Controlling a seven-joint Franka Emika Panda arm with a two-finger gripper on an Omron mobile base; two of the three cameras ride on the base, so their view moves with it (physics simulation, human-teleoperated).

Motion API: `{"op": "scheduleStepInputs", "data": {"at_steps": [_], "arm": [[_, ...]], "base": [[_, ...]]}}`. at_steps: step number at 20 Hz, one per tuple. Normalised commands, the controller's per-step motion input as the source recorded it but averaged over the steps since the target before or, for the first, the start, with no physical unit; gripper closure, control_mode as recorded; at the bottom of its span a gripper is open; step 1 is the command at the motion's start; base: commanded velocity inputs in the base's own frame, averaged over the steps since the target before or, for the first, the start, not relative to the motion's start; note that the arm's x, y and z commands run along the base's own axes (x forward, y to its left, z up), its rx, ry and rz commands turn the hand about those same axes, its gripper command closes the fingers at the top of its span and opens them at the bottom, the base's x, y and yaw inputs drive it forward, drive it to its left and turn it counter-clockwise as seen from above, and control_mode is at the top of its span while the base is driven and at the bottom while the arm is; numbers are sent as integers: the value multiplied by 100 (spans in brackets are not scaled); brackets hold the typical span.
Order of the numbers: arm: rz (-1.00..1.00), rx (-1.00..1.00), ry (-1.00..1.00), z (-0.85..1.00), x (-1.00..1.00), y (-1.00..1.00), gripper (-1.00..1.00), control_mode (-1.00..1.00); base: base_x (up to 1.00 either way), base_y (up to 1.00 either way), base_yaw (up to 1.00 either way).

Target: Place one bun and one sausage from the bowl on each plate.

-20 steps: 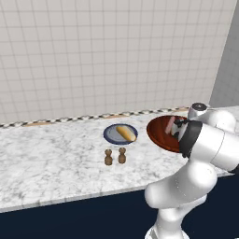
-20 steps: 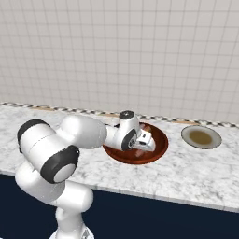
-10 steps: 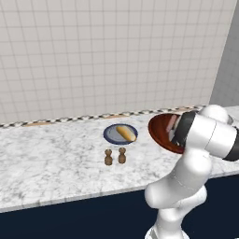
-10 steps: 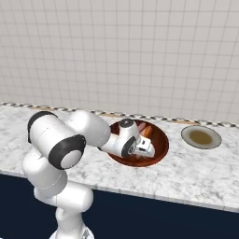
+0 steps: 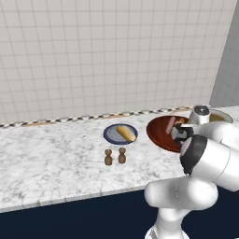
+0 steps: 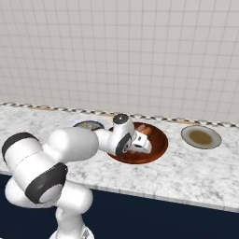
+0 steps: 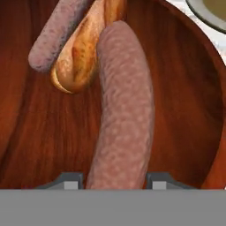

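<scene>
- The near reddish-pink sausage (image 7: pixel 123 110), a rounded cylinder, lies inside the large round reddish-brown wooden bowl (image 7: pixel 185 101), running from between the gripper's tips up toward the bowl's middle.
- The gripper (image 7: pixel 114 181) is down in the bowl with one dark tip on each side of that sausage's near end; the jaws stand narrowly apart around it, and whether they already press on it I cannot tell.
- A golden-tan oblong bun (image 7: pixel 84 48) lies just beside this sausage, touching its far end, and a second pinkish sausage (image 7: pixel 55 33) lies along the bun's other side.
- The bowl sits on the white-and-grey marbled counter (image 5: pixel 51 163) near its back edge, with the white arm (image 6: pixel 74 144) reaching into it from the front.
- To the bowl's left, in the left base view, a small blue-grey round plate (image 5: pixel 112 135) carries another golden-tan bun (image 5: pixel 124 133).
- In front of that plate stand two small brown shakers (image 5: pixel 115 156), side by side and upright.
- On the bowl's other side, in the right base view, a beige-tan round plate with a pale rim (image 6: pixel 201 137) rests apart from the bowl, toward the counter's back edge.
- A checked strip (image 6: pixel 46 108) runs along the foot of the pale tiled wall (image 6: pixel 140 51) behind the counter.
</scene>
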Motion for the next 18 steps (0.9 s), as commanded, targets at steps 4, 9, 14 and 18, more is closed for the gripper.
{"op": "scheduleStepInputs", "data": {"at_steps": [4, 9, 14, 18], "arm": [[11, 0, -9, 100, -8, 100, 100, -100], [14, 0, -3, 100, 6, 100, 100, -100], [13, 0, 5, 85, 44, 100, 100, -100], [13, 4, 15, 7, 66, 100, 100, -100]], "base": [[0, 0, 0], [0, 0, 0], [0, 0, 0], [0, 0, 0]]}}
